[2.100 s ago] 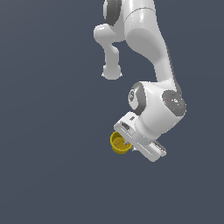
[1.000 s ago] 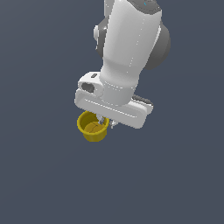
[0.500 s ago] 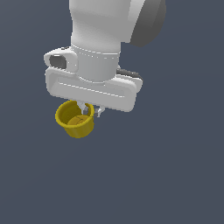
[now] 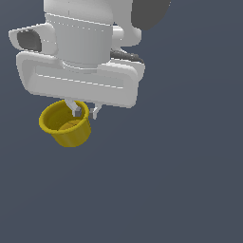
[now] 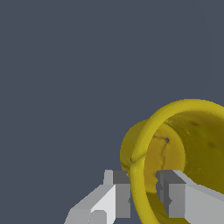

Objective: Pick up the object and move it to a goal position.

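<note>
Your claw (image 4: 85, 112) is pinched on the rim of the yellow cup (image 4: 66, 126), one finger inside the hollow and the other outside against the wall; in the wrist view the two fingers (image 5: 116, 192) sit close together with only the thin yellow wall (image 5: 139, 183) between them; the cup hangs just under the white hand of the arm (image 4: 80, 76), toward the exterior view's left, tilted with its mouth turned up and toward the camera; around it you see only plain dark grey background.
</note>
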